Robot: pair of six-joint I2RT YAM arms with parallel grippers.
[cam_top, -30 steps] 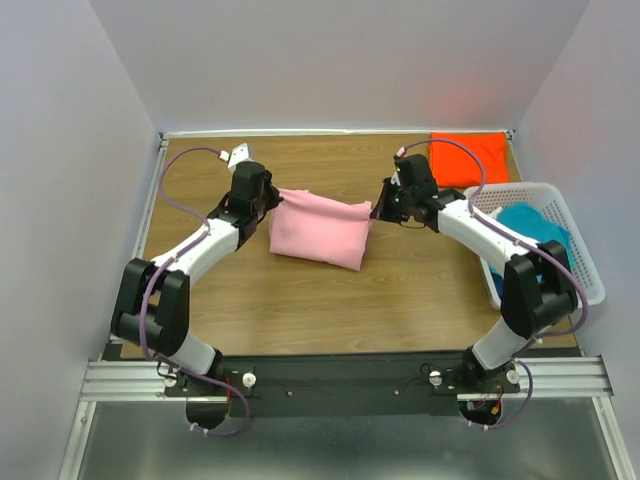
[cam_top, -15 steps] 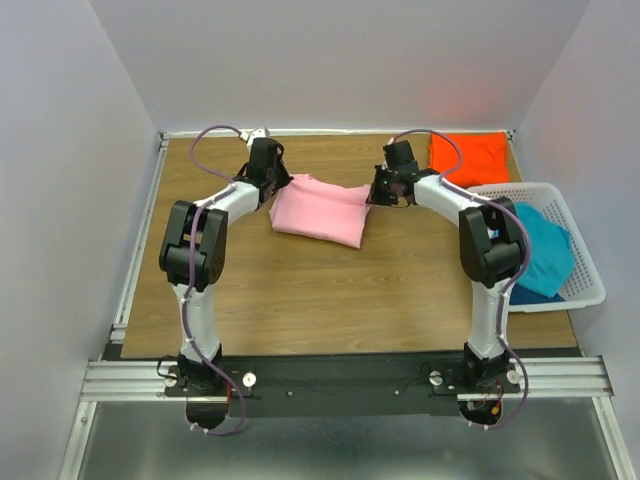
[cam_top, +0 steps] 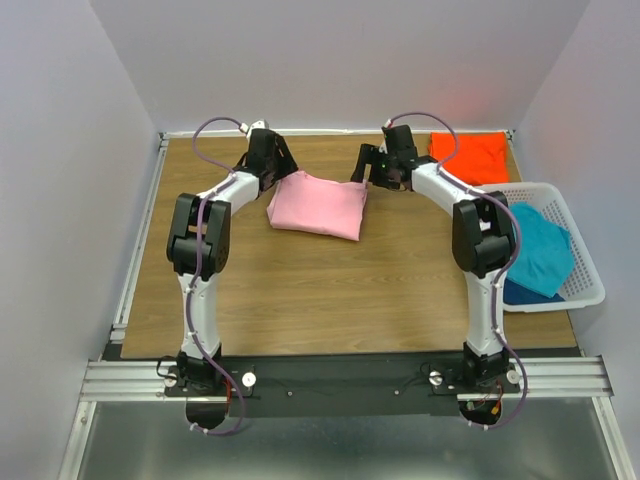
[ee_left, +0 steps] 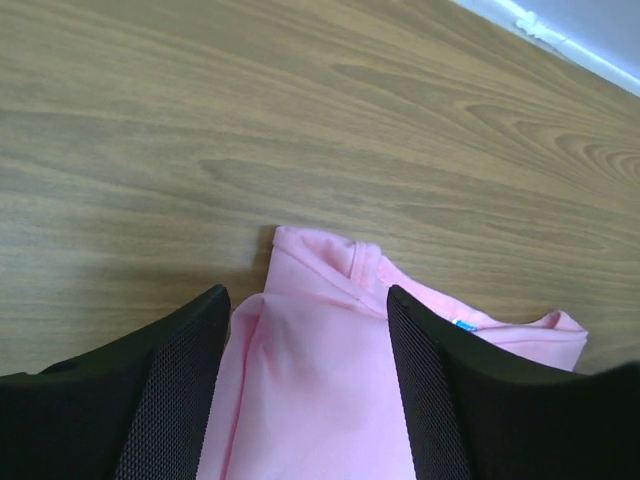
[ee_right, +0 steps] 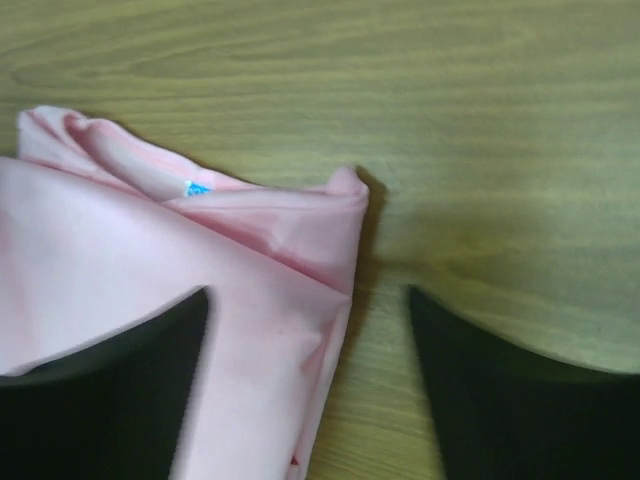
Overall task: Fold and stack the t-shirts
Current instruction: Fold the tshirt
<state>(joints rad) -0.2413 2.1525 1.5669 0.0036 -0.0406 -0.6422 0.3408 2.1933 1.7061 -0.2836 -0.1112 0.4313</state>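
The pink t-shirt [cam_top: 318, 205] lies folded on the wooden table, its far edge between my two grippers. My left gripper [cam_top: 281, 172] is open over the shirt's far left corner [ee_left: 310, 380], one black finger [ee_left: 170, 390] on each side of the cloth. Over the far right corner [ee_right: 150, 240], my right gripper [cam_top: 362, 173] is open too. One of its fingers [ee_right: 100, 400] is above the cloth and the other above bare wood. A small blue neck label [ee_right: 198, 188] shows. The orange t-shirt [cam_top: 470, 155] lies folded at the far right. The teal t-shirt [cam_top: 540, 250] sits in the basket.
A white lattice basket [cam_top: 590, 285] stands at the right edge of the table. Grey walls close in the table on the left, far and right sides. A white strip [ee_left: 560, 40] runs along the table's far edge, just past the left gripper.
Both grippers have gone from shut to open and let go of the pink shirt's far corners. Both arms have stretched toward the far edge, and the shirt now lies flatter and farther back.
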